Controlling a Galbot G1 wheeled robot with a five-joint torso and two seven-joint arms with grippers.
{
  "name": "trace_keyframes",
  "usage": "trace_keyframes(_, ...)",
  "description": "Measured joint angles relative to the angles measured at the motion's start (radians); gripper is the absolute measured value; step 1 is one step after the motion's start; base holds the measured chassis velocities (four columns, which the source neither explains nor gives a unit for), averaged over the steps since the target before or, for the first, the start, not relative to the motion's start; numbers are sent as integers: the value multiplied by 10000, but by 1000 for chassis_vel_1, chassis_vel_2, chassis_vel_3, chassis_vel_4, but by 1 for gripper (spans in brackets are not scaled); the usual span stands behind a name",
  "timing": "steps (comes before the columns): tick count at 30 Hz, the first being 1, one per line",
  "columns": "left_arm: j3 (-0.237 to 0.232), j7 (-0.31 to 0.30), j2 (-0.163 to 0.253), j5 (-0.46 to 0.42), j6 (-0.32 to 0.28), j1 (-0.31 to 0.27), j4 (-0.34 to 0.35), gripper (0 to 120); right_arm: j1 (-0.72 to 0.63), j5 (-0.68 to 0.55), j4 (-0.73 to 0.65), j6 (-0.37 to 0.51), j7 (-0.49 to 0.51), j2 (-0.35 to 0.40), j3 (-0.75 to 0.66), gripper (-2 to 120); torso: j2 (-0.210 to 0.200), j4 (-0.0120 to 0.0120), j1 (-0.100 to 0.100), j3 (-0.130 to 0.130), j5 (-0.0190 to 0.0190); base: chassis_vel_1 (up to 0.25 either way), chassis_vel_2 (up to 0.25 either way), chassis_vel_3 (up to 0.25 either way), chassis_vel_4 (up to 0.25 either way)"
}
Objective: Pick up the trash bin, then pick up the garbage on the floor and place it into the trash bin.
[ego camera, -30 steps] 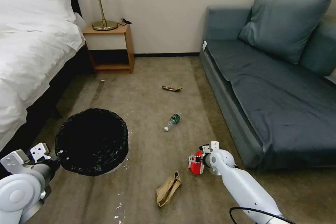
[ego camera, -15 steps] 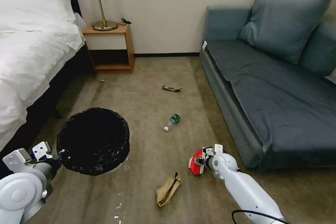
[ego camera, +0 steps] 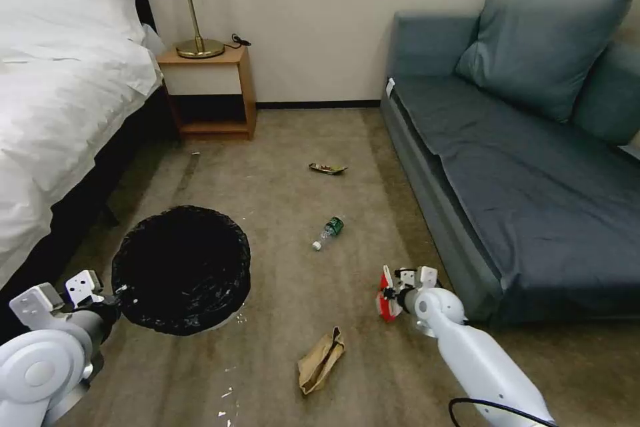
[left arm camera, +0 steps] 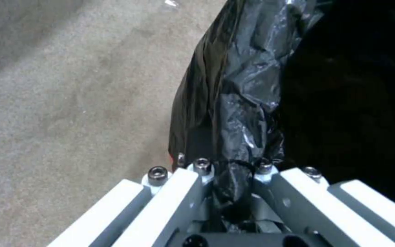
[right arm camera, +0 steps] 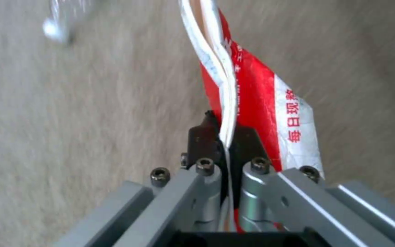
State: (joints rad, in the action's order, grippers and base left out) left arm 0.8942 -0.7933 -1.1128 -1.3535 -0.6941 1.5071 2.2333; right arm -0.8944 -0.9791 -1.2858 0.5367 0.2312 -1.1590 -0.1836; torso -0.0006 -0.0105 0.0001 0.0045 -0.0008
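1. The snack wrapper point(ego camera: 385, 287) hangs pinched between the shut fingers of the right gripper point(ego camera: 393, 293), above the carpet point(ego camera: 293, 147).
2. The left gripper point(ego camera: 110, 303) is clamped on the rim of the trash bin point(ego camera: 181, 268), held beside the bed point(ego camera: 60, 100).
3. The paper bag point(ego camera: 320, 360), bottle point(ego camera: 329, 231) and dark wrapper point(ego camera: 327, 168) lie on the carpet between bed and sofa point(ego camera: 527, 167).

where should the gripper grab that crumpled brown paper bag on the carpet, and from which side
Grip the crumpled brown paper bag across its narrow middle, coming straight down from above. It lies flat and long on the carpet, narrower across than along, so fingers set crosswise would likely span it; its raised creases look pinchable.
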Motion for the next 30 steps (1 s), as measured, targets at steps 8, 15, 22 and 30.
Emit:
trace_keyframes(8, -8, 28, -18, 72, 0, 34, -52, 1, -566, 259, -2706, -1673, -1098, 1602, -1427, 0, 0, -4, 0, -1, -1, 0, 0, 0, 0)
trace_keyframes(15, -458, 35, -100, 202, 20, -145, -205, 1, -690, 22, -6039, -3631, -3196, 2444, -1353, 0, 0, 4, -1, -1, -5, 0, 0, 0, 0)
trace_keyframes(22, -617, 51, -90, 196, 53, -186, -192, 1, -676, -104, -8265, -4177, -4816, 2537, -182, 0, 1, 2, -1, -2, -5, 0, 0, 0, 0)
trace_keyframes(30, -857, 206, -97, 353, 126, -166, -190, 1, 1000, 67, -8879, -4353, -5187, 2546, 2819, 0, 1, 0, 0, 0, -5, 0, 0, 0, 0)
